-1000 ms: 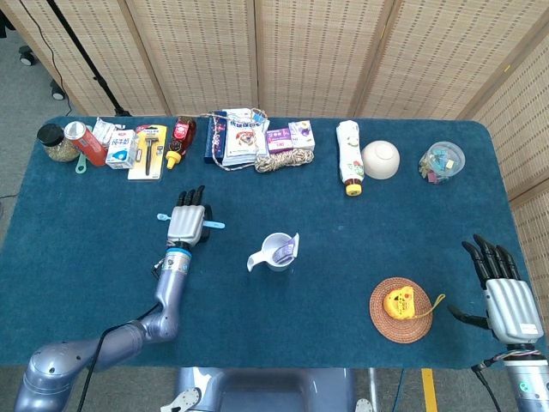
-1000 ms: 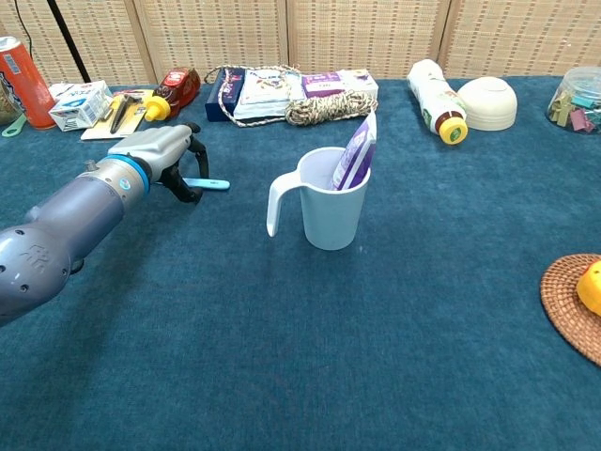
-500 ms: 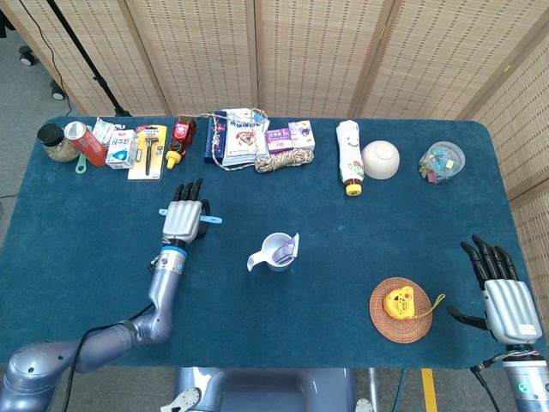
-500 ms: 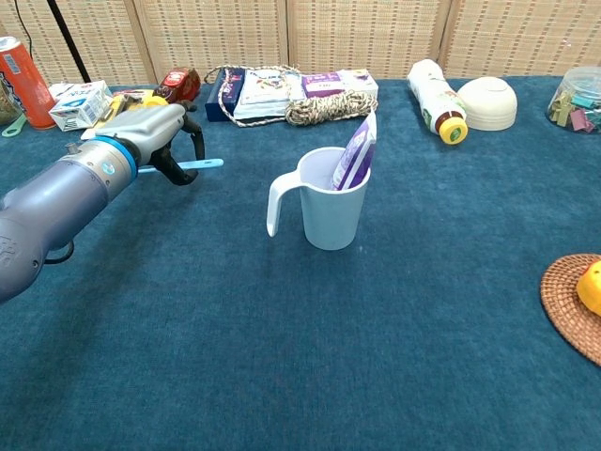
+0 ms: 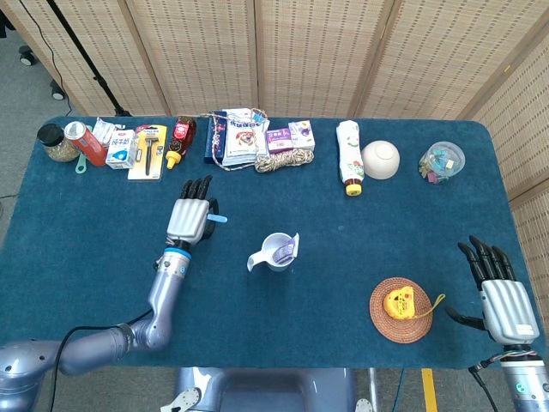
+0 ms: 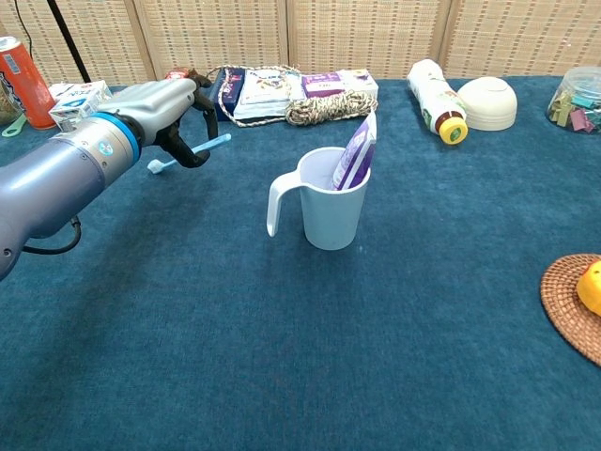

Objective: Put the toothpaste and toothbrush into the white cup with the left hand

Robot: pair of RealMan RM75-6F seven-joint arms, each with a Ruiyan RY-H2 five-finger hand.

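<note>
The white cup [image 5: 276, 251] [image 6: 331, 202] stands near the middle of the blue table, handle to the left. A purple and white toothpaste tube [image 6: 354, 152] [image 5: 289, 247] leans inside it, sticking out at the right rim. My left hand [image 5: 189, 220] [image 6: 174, 113] hovers above the cloth left of the cup and grips a light blue toothbrush [image 6: 192, 153] [image 5: 217, 218], which tilts with its far end higher. My right hand [image 5: 502, 299] is at the table's front right corner, fingers spread, holding nothing.
Along the back edge lie a red can [image 6: 23, 69], small boxes [image 6: 83, 102], a sauce bottle [image 5: 179, 137], packets with rope [image 6: 321, 108], a white bottle [image 6: 437, 96], a white bowl [image 6: 490, 101] and a clip jar [image 5: 442, 161]. A wicker coaster with a yellow item [image 5: 401, 307] sits front right.
My left hand has lifted the toothbrush off the cloth and carried it up and slightly toward the cup; the brush now tilts. The right hand barely moved.
</note>
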